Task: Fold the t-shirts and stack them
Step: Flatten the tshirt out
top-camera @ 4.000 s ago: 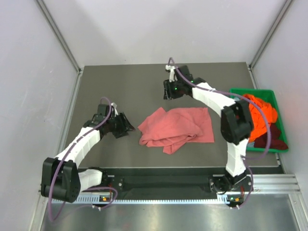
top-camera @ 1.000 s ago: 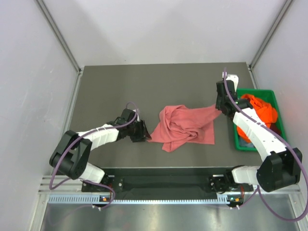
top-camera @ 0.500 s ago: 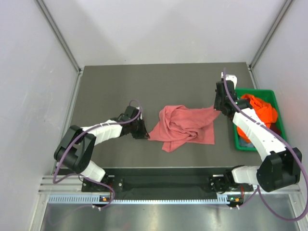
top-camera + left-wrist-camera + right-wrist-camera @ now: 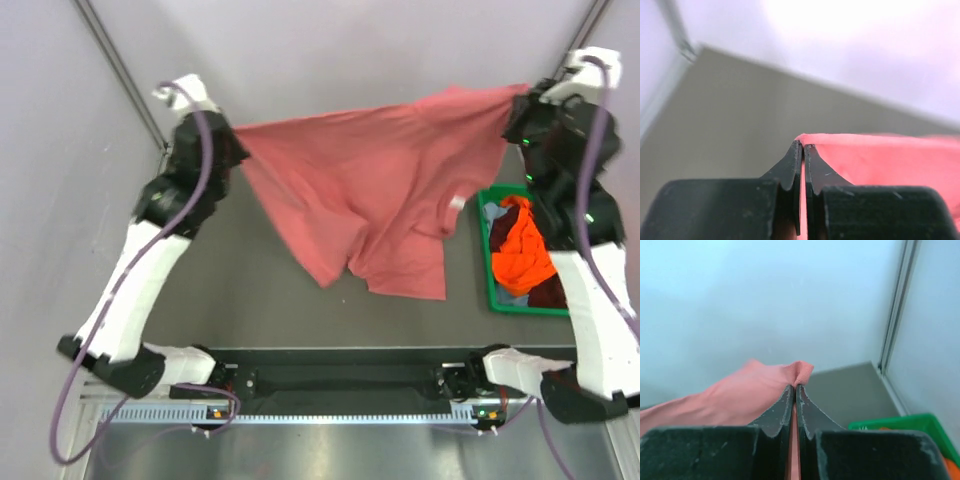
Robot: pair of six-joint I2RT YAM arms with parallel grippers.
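Left wrist view: the fingers of my left gripper (image 4: 802, 148) are pinching one edge of the pink shirt (image 4: 880, 160), and in the right wrist view my right gripper (image 4: 794, 389) is pinching another. I am holding it stretched wide, hanging high over the table (image 4: 240, 290). An orange shirt (image 4: 520, 250) is lying in the bin (image 4: 520, 308).

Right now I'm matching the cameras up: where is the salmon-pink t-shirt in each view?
Top external: salmon-pink t-shirt stretched across upper centre, between left claw and right claw.
Left wrist: t-shirt lower right, pinched at the claw tips.
Right wrist: t-shirt lower left, pinched at the claw tips.
Shared landmark: the grey table.
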